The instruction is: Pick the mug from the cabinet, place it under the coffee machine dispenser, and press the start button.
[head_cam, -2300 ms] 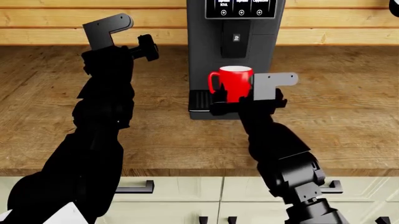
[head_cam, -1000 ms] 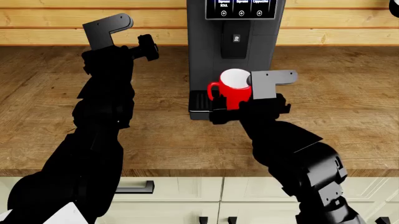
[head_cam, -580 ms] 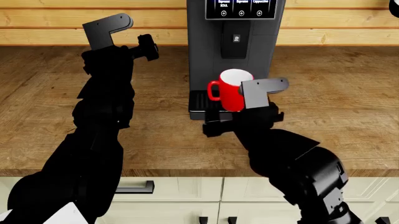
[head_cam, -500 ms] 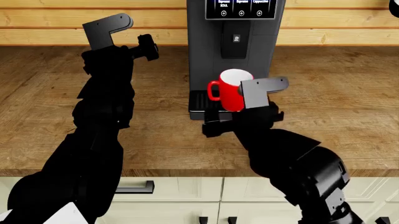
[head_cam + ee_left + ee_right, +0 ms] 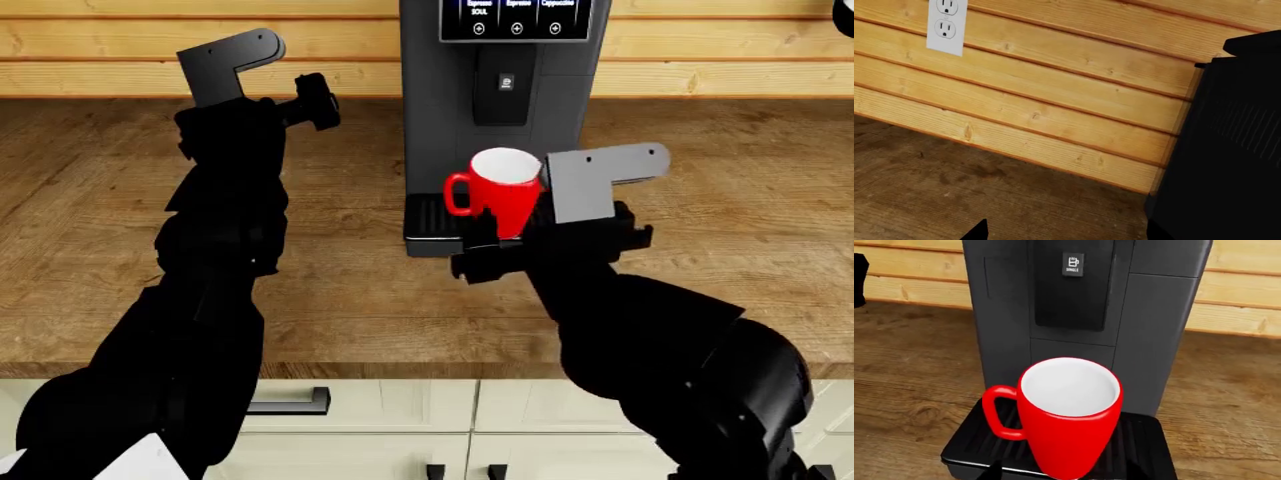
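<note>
Since the earlier head frames your right hand [image 5: 501, 240] has swung a little to the right, and the mug [image 5: 497, 195] now stands by itself on the drip tray [image 5: 974, 440].

That hand's fingers are mostly hidden. From the wrist view, dark tips sit on either side of the mug's base, spread wide of it, so you appear to have let it go. The mug sits on the tray, below the coffee machine dispenser [image 5: 1072, 285], handle to the robot's left.

Expect a stiff, light, glossy cup: slick under the pads and likely to pivot if held low. A hold around mid-body, clear of the handle, would probably steady it. The base already rests on the tray.

Your left hand [image 5: 314, 102] hovers well apart, beside the machine; I cannot tell whether it is spread or closed.

Readable writing: "SINGLE" under a cup icon on the dispenser. The panel labels [image 5: 518, 5] are cut off; one seems to say "Espresso".
</note>
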### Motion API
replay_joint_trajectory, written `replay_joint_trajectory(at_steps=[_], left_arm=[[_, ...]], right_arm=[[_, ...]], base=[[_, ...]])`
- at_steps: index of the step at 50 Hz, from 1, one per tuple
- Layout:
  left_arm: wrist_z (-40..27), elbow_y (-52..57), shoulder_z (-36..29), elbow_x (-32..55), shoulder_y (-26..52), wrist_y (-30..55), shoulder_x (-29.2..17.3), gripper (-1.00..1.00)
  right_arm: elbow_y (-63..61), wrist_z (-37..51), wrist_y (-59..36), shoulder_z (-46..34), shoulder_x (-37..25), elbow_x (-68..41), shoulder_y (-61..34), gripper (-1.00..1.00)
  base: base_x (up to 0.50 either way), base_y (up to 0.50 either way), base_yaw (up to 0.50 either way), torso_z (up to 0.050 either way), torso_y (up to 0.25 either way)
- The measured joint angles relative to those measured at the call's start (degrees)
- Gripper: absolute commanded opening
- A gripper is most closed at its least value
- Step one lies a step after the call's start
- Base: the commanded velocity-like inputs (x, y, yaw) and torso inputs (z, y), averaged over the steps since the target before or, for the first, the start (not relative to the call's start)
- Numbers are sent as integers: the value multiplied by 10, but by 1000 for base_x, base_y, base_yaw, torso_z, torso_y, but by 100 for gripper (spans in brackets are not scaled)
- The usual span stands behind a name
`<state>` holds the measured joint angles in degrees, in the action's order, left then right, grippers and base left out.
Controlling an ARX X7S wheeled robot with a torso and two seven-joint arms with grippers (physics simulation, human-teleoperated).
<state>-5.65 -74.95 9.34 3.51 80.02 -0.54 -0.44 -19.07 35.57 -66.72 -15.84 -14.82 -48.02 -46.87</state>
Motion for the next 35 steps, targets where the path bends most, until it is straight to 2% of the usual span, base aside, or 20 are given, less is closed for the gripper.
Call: replay_joint_trajectory(at_steps=[14,35], left_arm=[[0,0,0,1,0,-1,0,100],[0,0,-1,0,0,-1,0,100]], right_arm=[[-9,-5,10,-5,-2,4,-51,-100],[76,-51,93,-31,15,54,-136,-100]], base=[[0,0,0,0,0],[0,0,0,0,0]])
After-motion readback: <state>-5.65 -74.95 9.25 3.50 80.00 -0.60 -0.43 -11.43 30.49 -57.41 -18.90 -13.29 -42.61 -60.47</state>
